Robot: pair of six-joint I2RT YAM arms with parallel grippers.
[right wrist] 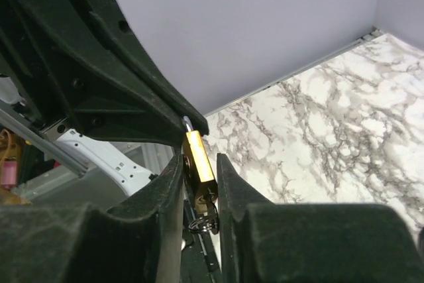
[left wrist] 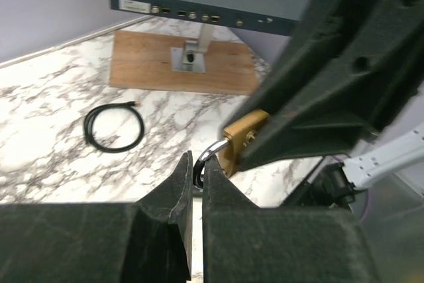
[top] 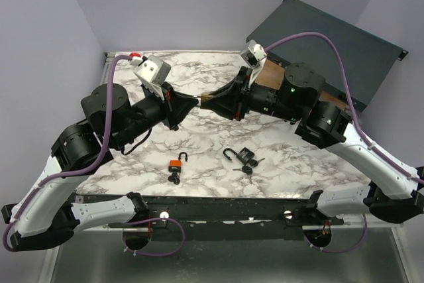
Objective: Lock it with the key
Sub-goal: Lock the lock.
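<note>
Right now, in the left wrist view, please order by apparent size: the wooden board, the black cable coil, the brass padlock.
1. wooden board
2. black cable coil and brass padlock look alike; the padlock is nearer and partly hidden, so unranked.

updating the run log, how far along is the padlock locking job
Done: the brass padlock is up off the table, its body clamped in the right pincer. In hand: the left pincer pinches its shackle; whether it has clicked shut is hidden. Left: turning the key, and the black padlock lies open on the table.
</note>
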